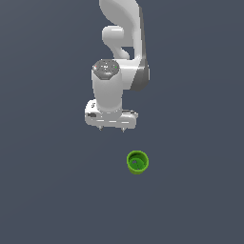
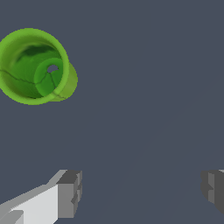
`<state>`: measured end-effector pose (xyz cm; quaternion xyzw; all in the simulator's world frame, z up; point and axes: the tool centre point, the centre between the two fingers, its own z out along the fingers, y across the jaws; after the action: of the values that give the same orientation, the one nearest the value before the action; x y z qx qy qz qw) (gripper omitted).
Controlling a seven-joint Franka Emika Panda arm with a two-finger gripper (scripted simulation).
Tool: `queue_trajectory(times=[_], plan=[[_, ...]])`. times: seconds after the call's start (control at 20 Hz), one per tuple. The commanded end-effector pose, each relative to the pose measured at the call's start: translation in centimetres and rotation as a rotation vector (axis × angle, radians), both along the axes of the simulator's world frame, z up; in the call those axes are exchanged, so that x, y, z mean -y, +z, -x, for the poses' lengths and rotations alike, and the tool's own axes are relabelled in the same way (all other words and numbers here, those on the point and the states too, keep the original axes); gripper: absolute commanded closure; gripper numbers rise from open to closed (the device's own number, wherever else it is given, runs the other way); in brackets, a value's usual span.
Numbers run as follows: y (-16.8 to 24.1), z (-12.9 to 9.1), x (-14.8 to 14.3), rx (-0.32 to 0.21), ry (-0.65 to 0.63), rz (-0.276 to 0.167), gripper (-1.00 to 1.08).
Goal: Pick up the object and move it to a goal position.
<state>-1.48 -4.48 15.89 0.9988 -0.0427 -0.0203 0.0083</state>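
One green cup [image 1: 137, 162] stands alone on the flat dark grey counter [image 1: 47, 190], upright, its mouth open toward the sky. In the exterior view it sits below my pincer [image 1: 111, 130] in the picture and a little toward the exterior view's right, apart from it with bare counter between us. My white arm [image 1: 121, 43] reaches down from the top of that view and ends in the broad wrist block, with two small fingertips [image 1: 100, 129] poking out beneath it, set well apart from each other. My wrist view agrees: the two grey fingers [image 2: 70, 192] show at opposite sides of the picture with a wide stretch of counter between them, so my pincer is spread wide and grips nothing. The cup [image 2: 34, 66] appears there off to one side, outside the gap between my fingers, not touching either one. I look straight into it: a thick bright rim, darker green walls inside with thin crack-like lines, a round floor with a small pale spot on it. A sliver of its outer wall shows past the rim on one side, so I see it slightly from an angle.
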Motion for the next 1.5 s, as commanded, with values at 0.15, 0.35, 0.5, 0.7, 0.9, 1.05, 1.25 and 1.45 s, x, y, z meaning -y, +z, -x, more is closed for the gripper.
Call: queue_trajectory(times=[0.15, 0.35, 0.5, 0.7, 0.9, 1.05, 1.25, 1.45], plan=[[-0.1, 0.0, -0.3, -0.002, 0.01, 0.003, -0.2], [-0.2, 0.0, -1.1, -0.007, 0.039, 0.009, -0.2], [-0.2, 0.0, -1.1, -0.007, 0.039, 0.008, -0.2], [-0.3, -0.2, -1.2, -0.005, 0.02, 0.008, -0.2], [-0.4, -0.4, -1.5, -0.002, -0.018, 0.008, -0.2], [-0.6, -0.6, -1.8, 0.001, -0.06, 0.007, -0.2], [-0.9, -1.1, -2.3, 0.006, -0.135, 0.007, -0.2], [-1.4, -1.7, -3.0, 0.012, -0.23, 0.006, -0.2]])
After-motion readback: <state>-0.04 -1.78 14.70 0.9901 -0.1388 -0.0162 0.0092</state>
